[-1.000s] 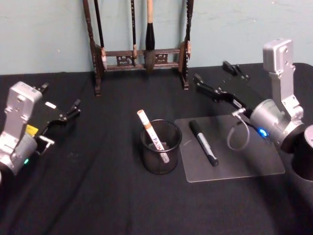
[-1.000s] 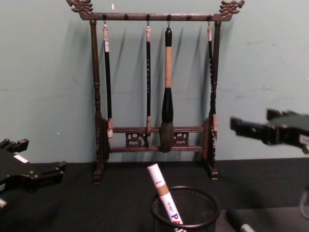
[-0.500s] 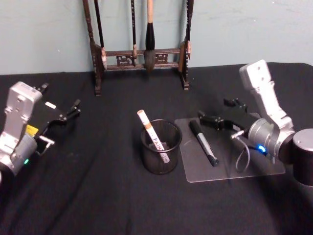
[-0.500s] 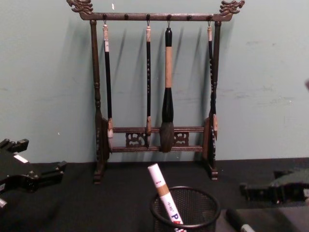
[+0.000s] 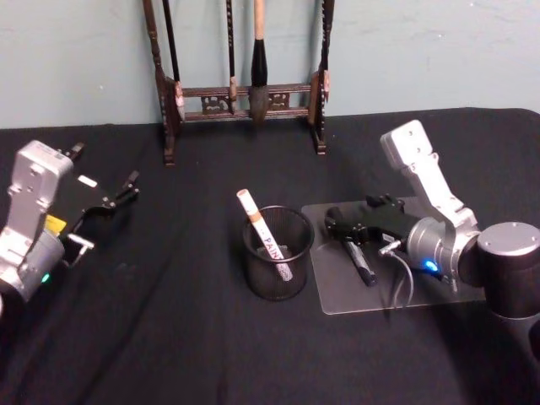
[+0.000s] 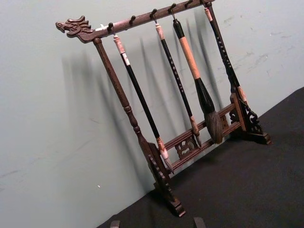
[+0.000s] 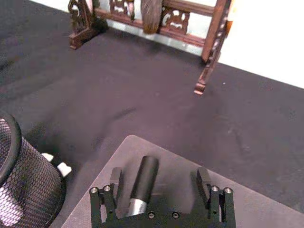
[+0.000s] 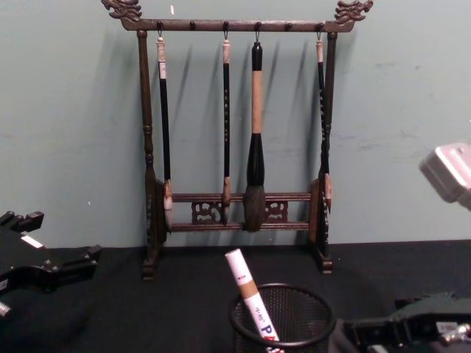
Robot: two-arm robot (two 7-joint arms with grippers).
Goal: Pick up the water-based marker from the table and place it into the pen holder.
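Lowered since before, right claw (image 7: 160, 179) straddles the marker (image 7: 144, 175), wide open, gripping nothing.

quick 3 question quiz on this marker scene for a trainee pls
1. True or false: the right tool straddles the black marker with its fingers open, while the left tool sits parked at the table's left.
2. What does the black marker lie on? A: the clear mat. B: the bare black cloth. C: the floor of the brush rack.
3. In a few words: what already stands in the pen holder?

Key: 1 true. 2 A. 3 a white paint marker, leaning against the rim.
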